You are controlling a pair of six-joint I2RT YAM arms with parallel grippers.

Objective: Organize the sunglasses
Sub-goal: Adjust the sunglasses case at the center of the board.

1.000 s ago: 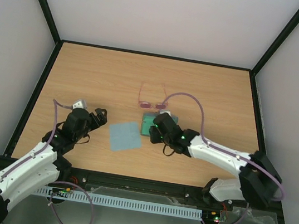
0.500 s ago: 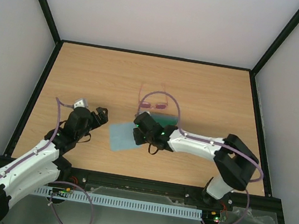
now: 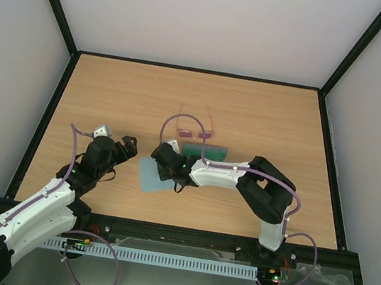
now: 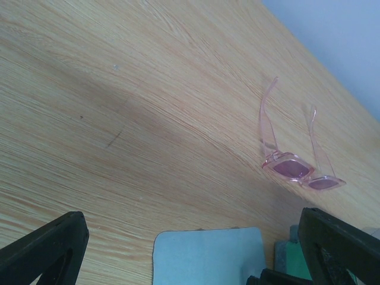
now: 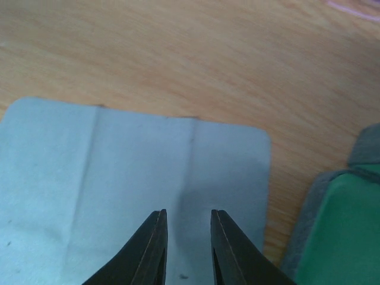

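The sunglasses (image 3: pixel 194 130) lie on the table (image 3: pixel 274 112), just beyond the green-lined case (image 3: pixel 204 150) on its far side. Their temple arms are unfolded and point away from the case. The light-blue cloth (image 3: pixel 146 177) lies flat on the near left of the case. The right pincer (image 5: pixel 188 215) hangs over the cloth with its fingers drawn close, a narrow gap between them and nothing pinched. Farther left of the case, the left pincer (image 3: pixel 129 146) is spread wide and holds nothing.
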